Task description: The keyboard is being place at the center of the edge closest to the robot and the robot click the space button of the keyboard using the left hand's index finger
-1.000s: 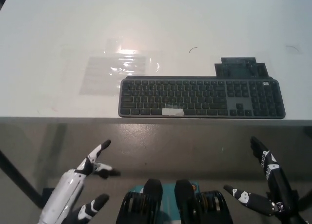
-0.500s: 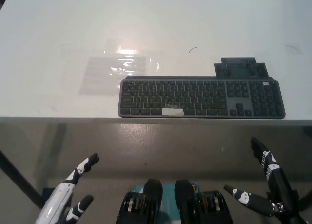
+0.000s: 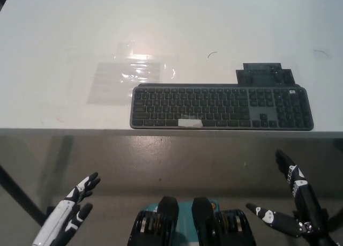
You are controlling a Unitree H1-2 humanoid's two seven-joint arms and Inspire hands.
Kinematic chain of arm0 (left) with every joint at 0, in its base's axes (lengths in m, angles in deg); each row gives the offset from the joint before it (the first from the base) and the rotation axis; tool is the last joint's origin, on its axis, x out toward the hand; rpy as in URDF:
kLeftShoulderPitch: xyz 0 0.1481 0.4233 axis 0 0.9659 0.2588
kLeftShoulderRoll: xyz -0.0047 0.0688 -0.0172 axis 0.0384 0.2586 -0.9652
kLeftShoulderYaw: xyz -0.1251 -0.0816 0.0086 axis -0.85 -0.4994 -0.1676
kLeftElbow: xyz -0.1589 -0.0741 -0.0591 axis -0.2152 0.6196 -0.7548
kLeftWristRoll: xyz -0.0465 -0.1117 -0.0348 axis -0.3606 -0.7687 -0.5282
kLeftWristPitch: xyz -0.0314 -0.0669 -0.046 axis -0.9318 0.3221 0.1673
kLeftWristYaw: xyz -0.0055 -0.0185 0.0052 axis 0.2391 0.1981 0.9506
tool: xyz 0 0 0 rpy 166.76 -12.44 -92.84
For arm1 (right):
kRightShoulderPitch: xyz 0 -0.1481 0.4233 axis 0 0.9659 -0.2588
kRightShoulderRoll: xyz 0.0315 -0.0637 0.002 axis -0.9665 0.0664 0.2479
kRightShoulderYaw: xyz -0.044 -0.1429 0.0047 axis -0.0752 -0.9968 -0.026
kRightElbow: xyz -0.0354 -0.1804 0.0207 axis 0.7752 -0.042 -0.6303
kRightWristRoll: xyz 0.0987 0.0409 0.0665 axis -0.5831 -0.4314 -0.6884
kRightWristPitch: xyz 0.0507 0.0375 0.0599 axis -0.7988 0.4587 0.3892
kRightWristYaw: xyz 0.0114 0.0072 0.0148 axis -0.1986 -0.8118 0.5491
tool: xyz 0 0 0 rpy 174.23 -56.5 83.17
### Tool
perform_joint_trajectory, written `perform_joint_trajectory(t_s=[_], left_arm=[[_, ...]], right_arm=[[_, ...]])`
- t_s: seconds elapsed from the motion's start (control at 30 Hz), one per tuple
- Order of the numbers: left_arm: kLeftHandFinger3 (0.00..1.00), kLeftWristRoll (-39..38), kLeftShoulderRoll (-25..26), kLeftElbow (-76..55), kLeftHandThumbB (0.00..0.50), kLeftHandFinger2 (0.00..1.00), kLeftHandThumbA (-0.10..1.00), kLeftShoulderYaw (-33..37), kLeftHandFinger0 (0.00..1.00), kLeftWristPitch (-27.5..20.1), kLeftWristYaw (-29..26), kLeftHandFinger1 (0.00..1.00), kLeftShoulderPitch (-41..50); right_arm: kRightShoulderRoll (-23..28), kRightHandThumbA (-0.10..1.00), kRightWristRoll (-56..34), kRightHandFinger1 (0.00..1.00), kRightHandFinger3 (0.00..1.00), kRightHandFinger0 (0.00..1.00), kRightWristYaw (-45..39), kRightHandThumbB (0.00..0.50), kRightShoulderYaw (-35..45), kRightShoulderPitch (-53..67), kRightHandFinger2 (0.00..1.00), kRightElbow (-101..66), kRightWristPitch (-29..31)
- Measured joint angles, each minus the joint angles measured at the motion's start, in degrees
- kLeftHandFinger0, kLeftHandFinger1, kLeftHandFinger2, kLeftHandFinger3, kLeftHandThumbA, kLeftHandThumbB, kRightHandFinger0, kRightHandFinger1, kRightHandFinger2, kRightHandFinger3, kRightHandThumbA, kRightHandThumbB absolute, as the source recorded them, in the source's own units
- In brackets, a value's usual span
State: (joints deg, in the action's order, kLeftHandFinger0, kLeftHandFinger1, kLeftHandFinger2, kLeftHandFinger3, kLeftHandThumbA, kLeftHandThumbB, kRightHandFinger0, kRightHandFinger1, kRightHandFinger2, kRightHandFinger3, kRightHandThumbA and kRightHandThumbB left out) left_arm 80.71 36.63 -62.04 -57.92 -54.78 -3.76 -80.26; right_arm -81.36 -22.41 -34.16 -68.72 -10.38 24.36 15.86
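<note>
1. We start at the lower left of the frame. Our white left hand (image 3: 71, 209) hangs below the near edge of the surface (image 3: 225, 21), fingers spread and holding nothing, well apart from every key.
2. At the lower right, the black right hand (image 3: 297, 200) rests with fingers splayed and empty. We reckon it is parked there because the press belongs to the left.
3. Up on the surface, the keyboard (image 3: 220, 104) lies flat along the near edge, slightly right of the frame's middle, within easy reach.
4. On its nearest row a pale strip (image 3: 190, 123) marks the space key, likely as an aiming target for the index finger.
5. Further out, a clear plastic sheet (image 3: 128, 74) lies to the keyboard's upper left, and a dark flat object (image 3: 262, 73) sits just behind its upper right. Neither blocks the approach.
6. The press is apparently already made.
</note>
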Motion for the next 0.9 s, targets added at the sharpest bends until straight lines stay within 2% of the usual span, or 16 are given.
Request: perform_joint_trajectory(t_s=[0.2,0.33,0.9], left_arm=[[1.00,-1.29,-0.08,0.91,0.303,1.00,1.00,-0.54,1.00,1.55,0.91,1.00,-0.48],[1.00,-1.59,-0.13,1.10,0.358,1.00,1.00,-0.59,1.00,1.94,1.26,1.00,-0.48],[1.00,-1.69,-0.22,1.05,0.389,1.00,1.00,-0.70,1.00,3.85,1.92,1.00,-0.38]], right_arm=[[0.00,1.00,0.01,1.00,1.00,1.00,0.00,0.257,0.00,-0.01,1.00,-0.01,0.11],[0.01,1.00,0.00,1.00,1.00,1.00,0.00,0.257,0.00,-0.02,1.00,0.01,0.24],[0.05,1.00,0.05,1.00,1.00,1.00,0.00,0.286,0.00,-0.15,1.00,0.05,0.39]])
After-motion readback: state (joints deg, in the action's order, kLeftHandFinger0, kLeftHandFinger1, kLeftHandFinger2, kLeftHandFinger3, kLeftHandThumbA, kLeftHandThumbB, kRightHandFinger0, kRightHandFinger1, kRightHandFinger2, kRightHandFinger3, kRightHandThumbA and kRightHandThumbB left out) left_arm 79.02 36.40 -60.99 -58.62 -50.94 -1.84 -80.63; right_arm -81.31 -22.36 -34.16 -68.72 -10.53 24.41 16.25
